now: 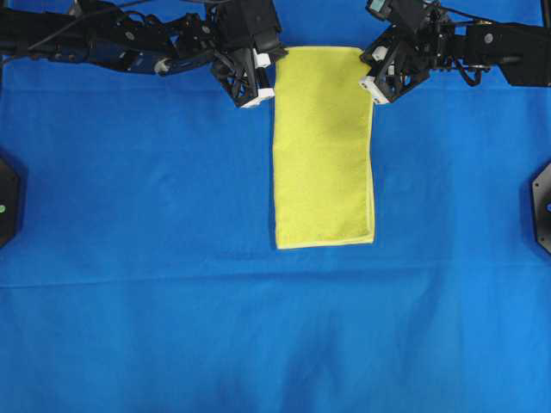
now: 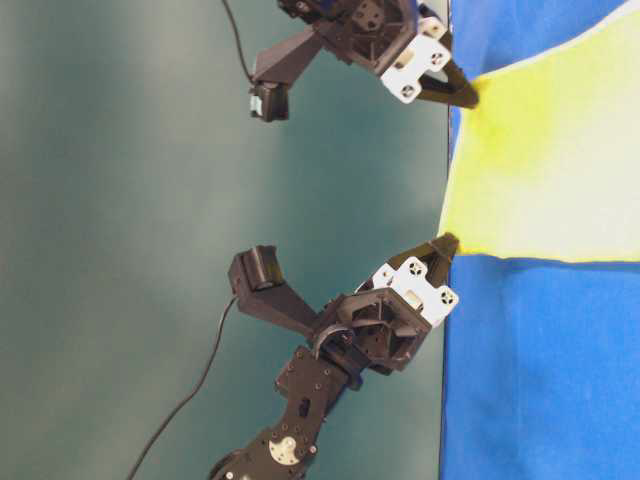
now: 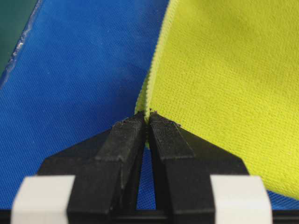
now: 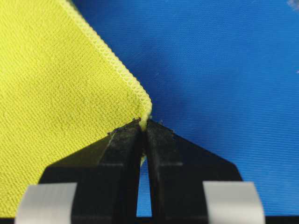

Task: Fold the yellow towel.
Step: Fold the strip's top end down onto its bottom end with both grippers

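Observation:
The yellow towel (image 1: 324, 146) lies on the blue cloth as a long narrow rectangle, running from the far edge toward the middle. My left gripper (image 1: 274, 77) is shut on its far left corner. In the left wrist view the black fingertips (image 3: 148, 114) pinch the pale hem of the towel (image 3: 224, 79). My right gripper (image 1: 368, 70) is shut on the far right corner. In the right wrist view its tips (image 4: 144, 122) clamp the stitched corner of the towel (image 4: 56, 93). The table-level view shows both far corners of the towel (image 2: 550, 170) pinched and lifted above the cloth.
A blue cloth (image 1: 155, 258) covers the whole table. Black fixtures sit at the left edge (image 1: 5, 200) and the right edge (image 1: 542, 206). Both arms reach in along the far side. The cloth's edge (image 2: 446, 330) borders a dark teal backdrop.

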Motion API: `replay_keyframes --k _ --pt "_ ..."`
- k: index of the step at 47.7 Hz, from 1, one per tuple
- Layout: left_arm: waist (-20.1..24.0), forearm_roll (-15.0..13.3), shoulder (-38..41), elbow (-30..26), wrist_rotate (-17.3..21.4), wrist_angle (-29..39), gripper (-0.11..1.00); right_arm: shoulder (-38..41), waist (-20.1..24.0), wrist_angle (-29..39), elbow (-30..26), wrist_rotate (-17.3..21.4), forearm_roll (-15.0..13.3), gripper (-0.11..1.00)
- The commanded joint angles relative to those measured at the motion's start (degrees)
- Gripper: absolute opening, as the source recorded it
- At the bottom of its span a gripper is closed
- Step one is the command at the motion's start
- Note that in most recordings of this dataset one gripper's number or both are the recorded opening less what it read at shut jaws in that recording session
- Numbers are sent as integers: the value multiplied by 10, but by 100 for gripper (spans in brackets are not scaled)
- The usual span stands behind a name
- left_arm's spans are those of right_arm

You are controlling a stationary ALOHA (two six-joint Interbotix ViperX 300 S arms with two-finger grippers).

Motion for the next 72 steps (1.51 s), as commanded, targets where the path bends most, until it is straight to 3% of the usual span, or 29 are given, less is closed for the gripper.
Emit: replay_keyframes --k 1,11,21,32,45,52,60,72 --pt "7 2 -27 -13 4 11 3 -22 -4 14 -12 1 0 3" --pt "-9 1 -73 -4 11 42 3 -67 7 29 -4 4 11 3" --pt "-59 1 -137 18 23 65 3 -135 57 69 18 18 21 3" --pt "-142 1 -162 65 18 88 3 -183 155 125 69 68 22 3" --pt "-236 1 -162 92 -54 111 3 -194 289 182 91 157 22 3" --pt "-287 -1 -134 93 -67 107 3 -177 338 187 95 192 22 3" --pt "-322 -1 -84 87 -90 99 3 -136 357 176 97 212 21 3" --pt "-330 0 -69 86 -114 96 3 -112 367 129 93 226 22 3"
